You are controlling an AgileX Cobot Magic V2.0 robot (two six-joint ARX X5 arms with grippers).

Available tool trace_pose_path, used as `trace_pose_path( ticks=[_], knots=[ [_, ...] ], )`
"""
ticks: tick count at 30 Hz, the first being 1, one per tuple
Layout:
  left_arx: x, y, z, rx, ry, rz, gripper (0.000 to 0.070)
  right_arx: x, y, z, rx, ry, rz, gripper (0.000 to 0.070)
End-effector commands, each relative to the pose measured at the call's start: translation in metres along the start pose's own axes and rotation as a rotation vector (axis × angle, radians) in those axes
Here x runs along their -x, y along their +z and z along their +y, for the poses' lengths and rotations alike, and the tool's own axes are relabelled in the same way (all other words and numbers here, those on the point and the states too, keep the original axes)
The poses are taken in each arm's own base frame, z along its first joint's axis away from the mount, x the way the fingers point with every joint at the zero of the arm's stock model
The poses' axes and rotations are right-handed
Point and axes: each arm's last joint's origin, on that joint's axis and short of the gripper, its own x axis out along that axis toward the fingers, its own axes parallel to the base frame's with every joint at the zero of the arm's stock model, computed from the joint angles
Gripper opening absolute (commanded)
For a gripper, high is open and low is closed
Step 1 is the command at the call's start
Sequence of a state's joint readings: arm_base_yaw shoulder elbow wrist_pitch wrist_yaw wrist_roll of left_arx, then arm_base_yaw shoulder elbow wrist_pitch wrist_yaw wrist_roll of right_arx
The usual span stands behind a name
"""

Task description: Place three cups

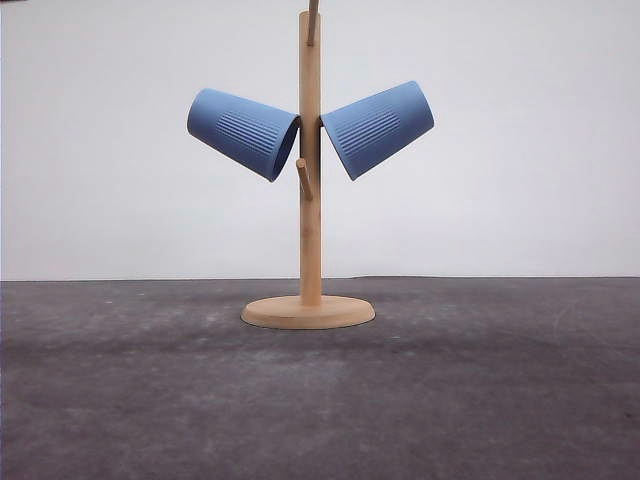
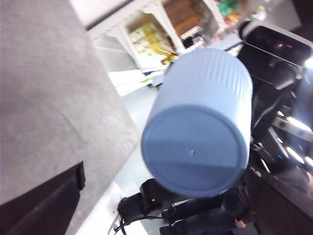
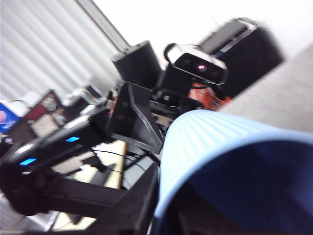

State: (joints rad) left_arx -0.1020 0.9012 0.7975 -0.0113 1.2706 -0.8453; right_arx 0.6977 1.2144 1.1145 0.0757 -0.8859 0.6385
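Hanging cups: 2 blue ribbed cups sit on the wooden stand [image 1: 310, 240] in the front view, mouths toward the post and bottoms tilted up and outward; the left cup [image 1: 243, 132] and the right cup [image 1: 378, 128] are on opposite sides.
Cup by the left wrist [image 2: 200, 137]: close to the camera, flat bottom facing it, ribbed wall running away.
Left gripper: I cannot tell whether its fingers are wide, narrow or gripping; a dark blurred shape [image 2: 39, 205] lies well apart from that cup.
Cup by the right wrist [image 3: 215, 142]: very near, open rim and dark inside turned to the camera.
Right gripper: finger state cannot be told.
Writing: a blue pack [image 3: 6, 120] at the picture's edge carries a Pepsi logo.
Spare pegs: 1 short peg [image 1: 304, 178] juts forward below the cups, 1 more [image 1: 313, 20] sits at the post's top.
Open room: the dark table [image 1: 320, 400] lies bare all around the stand's round base [image 1: 308, 312].
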Motion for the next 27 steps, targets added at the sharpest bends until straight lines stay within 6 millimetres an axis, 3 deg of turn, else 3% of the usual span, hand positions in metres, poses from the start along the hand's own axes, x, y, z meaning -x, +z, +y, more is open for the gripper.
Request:
trace_pose_path(
  ticks=[1, 22, 27],
  knots=[
    [-0.001, 0.004, -0.004, 0.011, -0.029, 0.015, 0.0643, -0.004, 0.005, 0.006, -0.001, 0.034, -0.006, 0.0004],
    [-0.011, 0.002, -0.013, -0.039, -0.098, 0.069, 0.0636, -0.014, -0.001, 0.018, -0.005, 0.124, 0.041, 0.0004],
    [-0.012, 0.004, -0.016, -0.054, -0.112, 0.069, 0.0591, -0.015, -0.001, 0.019, -0.004, 0.127, 0.044, 0.0004]
  ],
)
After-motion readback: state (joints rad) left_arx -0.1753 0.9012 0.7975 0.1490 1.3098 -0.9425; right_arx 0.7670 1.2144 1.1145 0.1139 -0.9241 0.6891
